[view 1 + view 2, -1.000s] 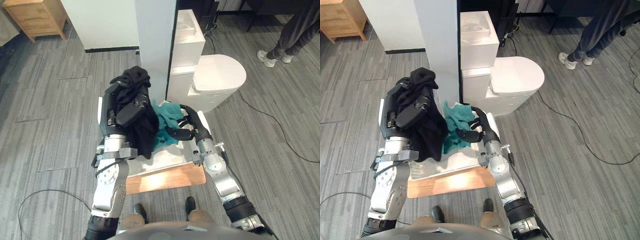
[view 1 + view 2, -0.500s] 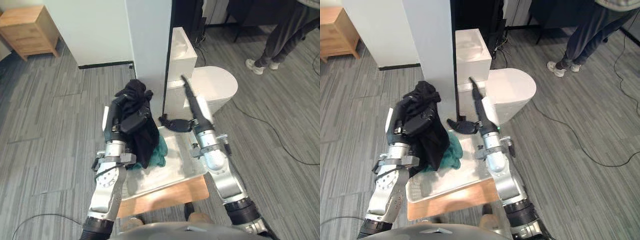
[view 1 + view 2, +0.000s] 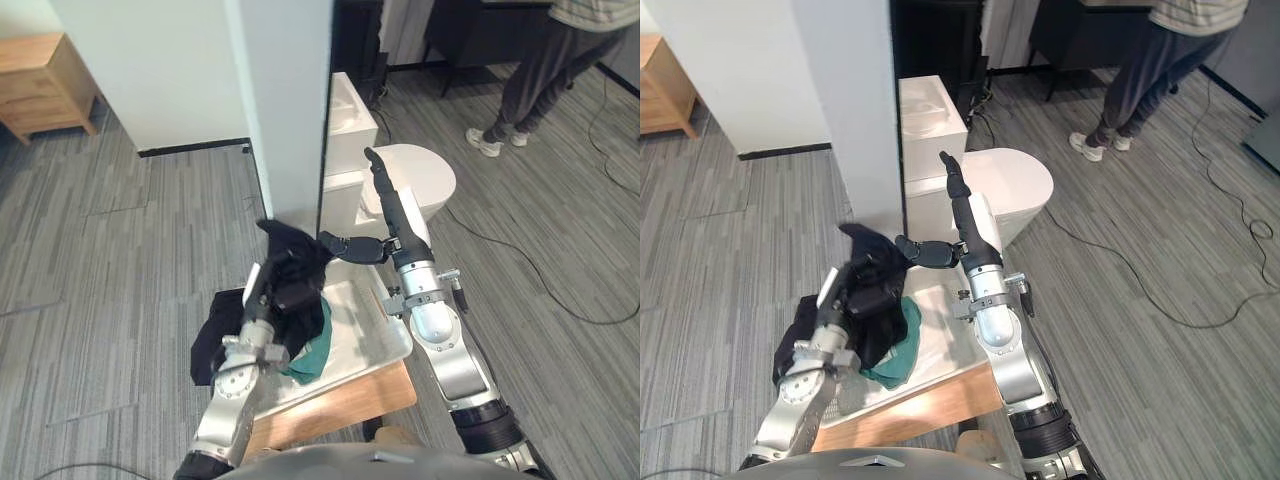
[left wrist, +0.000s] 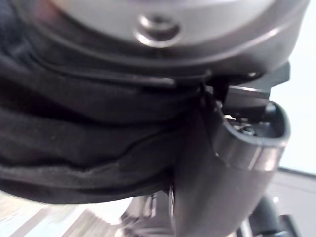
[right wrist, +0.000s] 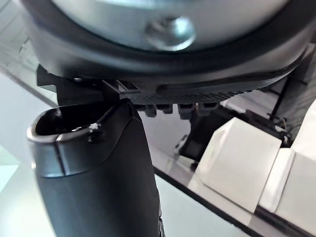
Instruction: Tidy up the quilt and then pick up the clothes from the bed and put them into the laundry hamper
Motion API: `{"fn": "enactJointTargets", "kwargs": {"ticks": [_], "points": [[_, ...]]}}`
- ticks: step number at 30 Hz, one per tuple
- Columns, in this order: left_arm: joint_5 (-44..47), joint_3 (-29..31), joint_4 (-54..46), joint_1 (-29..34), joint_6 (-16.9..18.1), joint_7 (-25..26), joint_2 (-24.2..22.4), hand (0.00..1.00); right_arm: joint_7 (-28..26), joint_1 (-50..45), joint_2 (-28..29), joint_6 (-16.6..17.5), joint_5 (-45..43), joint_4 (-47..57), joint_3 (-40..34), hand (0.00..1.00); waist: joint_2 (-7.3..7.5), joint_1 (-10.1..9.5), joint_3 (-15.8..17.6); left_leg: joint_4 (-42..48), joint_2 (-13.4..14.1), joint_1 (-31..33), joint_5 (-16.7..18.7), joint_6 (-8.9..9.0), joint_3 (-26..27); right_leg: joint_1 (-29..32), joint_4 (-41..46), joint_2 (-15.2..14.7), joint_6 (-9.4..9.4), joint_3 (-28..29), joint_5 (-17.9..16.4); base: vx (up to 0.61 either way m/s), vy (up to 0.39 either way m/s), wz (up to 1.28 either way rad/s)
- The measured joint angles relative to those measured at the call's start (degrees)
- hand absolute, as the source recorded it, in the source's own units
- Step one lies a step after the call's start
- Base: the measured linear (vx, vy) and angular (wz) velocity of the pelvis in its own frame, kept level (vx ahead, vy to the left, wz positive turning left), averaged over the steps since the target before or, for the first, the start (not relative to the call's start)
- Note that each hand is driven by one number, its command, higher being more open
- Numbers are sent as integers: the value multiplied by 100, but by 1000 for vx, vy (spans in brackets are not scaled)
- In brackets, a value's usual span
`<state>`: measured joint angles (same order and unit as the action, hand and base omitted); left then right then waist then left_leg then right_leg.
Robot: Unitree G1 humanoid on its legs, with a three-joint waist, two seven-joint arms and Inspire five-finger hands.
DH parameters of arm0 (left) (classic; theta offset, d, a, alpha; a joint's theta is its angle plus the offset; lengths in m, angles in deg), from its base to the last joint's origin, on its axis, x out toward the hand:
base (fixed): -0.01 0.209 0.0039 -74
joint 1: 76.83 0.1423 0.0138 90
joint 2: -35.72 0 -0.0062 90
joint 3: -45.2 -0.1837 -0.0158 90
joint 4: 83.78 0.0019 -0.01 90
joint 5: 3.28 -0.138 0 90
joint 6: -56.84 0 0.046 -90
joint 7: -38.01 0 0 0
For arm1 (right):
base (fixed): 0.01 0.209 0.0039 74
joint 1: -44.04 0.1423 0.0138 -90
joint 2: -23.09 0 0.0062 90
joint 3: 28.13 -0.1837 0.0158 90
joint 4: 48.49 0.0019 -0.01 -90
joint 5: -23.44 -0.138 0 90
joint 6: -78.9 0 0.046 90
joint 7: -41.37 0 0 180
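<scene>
My left hand (image 3: 288,296) is curled on a black garment (image 3: 285,255), low over the white hamper (image 3: 388,338). Part of that garment hangs over the hamper's left rim (image 3: 212,347). In the left wrist view the black cloth (image 4: 74,143) presses against the thumb. A teal cloth (image 3: 312,350) lies inside the hamper, partly under the black one. My right hand (image 3: 392,228) is raised above the hamper's far right corner, open, fingers straight up, thumb (image 3: 925,250) pointing left, holding nothing.
The hamper rests on a wooden board (image 3: 340,402). Right behind it stand a white pillar (image 3: 285,100) and a white toilet-shaped unit (image 3: 425,175). A person (image 3: 530,70) stands at the back right. A wooden nightstand (image 3: 40,80) is at the far left.
The camera has shifted. My left hand has come down with the black garment, which now spills over the left rim. The right hand left the teal cloth and rose, open.
</scene>
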<state>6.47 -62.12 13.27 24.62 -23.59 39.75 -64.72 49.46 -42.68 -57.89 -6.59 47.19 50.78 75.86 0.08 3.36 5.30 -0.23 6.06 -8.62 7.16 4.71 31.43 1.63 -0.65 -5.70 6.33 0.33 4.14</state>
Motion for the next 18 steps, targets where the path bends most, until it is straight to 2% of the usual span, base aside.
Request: {"fn": "enactJointTargets", "kwargs": {"ticks": [5, 6, 10, 14, 18], "points": [[-596, -587, 528, 34, -134, -267, -86, 0, 5, -183, -38, 12, -219, 43, -32, 100, -15, 131, -12, 18, 45, 9, -10, 47, 142, 1, -160, 58, -6, 75, 127, -140, -86, -17], [-617, -649, 596, 24, -134, -265, -113, 100, 6, -297, -38, 15, -222, 45, -40, 100, 3, 152, -23, 16, 48, 14, -15, 51, 163, 4, -173, 65, -1, 110, 149, -135, -50, -12], [-900, -665, 732, 14, -135, -233, -117, 100, 4, -517, -37, 17, -239, 45, -41, 100, 31, 153, -103, 8, 44, 34, -17, 53, 211, 23, -230, 71, 3, 154, 209, -114, -51, -8], [-1256, -625, 944, -28, -143, 2, -116, 100, 5, -528, -43, 89, -415, 45, -45, 100, 33, 152, -126, 10, 39, 44, -28, 51, 291, 70, -254, 81, 34, 240, 280, -99, -47, -9], [-1248, -320, 1033, -26, -216, 236, -184, 100, 7, -558, -64, 130, -495, 51, -179, 100, 59, 153, -163, 13, 45, 120, -86, 37, 261, 139, -263, 80, 135, 223, 373, -69, -41, 1]]}}
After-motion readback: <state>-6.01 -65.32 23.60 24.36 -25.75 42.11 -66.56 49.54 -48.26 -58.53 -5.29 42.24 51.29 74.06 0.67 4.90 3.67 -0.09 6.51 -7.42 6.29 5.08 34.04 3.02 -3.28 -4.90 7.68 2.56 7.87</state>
